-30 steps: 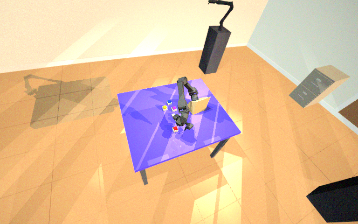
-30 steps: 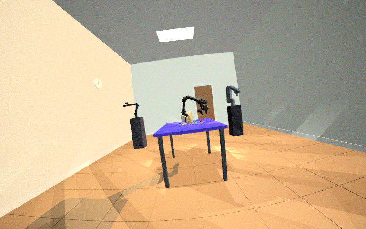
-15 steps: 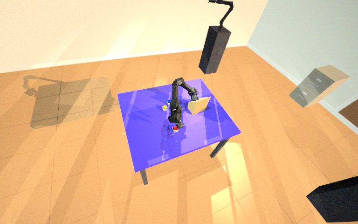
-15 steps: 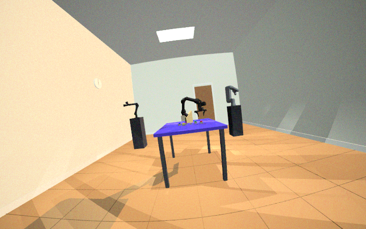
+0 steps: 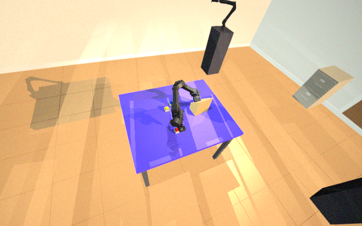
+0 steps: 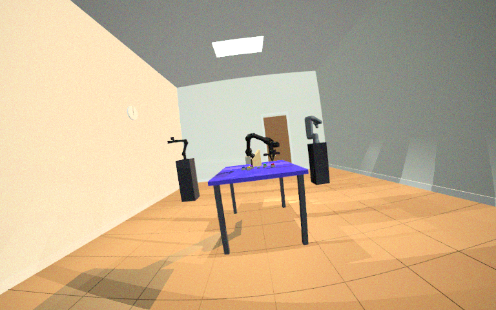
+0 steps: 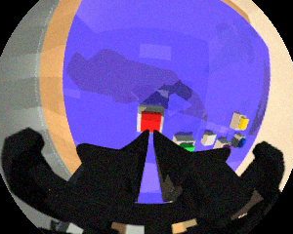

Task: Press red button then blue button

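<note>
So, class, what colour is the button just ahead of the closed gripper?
Red. The button sits just beyond the shut gripper; the wrist view shows it best.

Your arm (image 5: 177,98) is dark grey to black throughout, built of blocky links with rounded joint housings. Its gripper (image 7: 152,143) shows two black, wedge-shaped fingers tapering to points, mounted on a curved black housing.

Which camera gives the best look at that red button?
The wrist view: the red button sits large just ahead of the shut end effector. The top view shows a speck beside the arm; the exterior view shows a tiny dot.
</note>
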You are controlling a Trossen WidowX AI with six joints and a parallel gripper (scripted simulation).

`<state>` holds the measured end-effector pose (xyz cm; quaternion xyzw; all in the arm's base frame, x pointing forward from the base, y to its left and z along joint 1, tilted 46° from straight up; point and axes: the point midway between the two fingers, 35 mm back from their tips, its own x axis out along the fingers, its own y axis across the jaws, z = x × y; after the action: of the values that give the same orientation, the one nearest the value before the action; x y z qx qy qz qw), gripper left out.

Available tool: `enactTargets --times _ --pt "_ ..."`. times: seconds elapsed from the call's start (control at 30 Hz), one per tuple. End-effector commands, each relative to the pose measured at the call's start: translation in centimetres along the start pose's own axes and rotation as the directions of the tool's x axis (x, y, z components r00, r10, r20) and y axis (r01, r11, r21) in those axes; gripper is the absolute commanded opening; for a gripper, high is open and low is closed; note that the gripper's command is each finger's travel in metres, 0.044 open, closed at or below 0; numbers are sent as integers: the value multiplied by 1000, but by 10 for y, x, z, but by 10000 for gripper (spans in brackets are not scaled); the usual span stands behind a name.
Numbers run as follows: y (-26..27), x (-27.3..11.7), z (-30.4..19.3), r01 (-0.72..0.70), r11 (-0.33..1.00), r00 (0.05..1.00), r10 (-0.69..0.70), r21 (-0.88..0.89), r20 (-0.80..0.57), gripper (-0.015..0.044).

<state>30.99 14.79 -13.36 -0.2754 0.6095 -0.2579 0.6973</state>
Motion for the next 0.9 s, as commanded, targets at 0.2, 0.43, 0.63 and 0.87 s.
enactTargets --times 0.2,0.43,0.63,0.87 --pt "-1 7 1 3 1000 1000 -3 -1 3 20" --pt "-1 19 1 3 1000 1000 -3 -1 3 20" --pt "-1 28 1 4 1000 1000 -4 -1 3 20" --pt "-1 34 1 4 1000 1000 -4 -1 3 20"
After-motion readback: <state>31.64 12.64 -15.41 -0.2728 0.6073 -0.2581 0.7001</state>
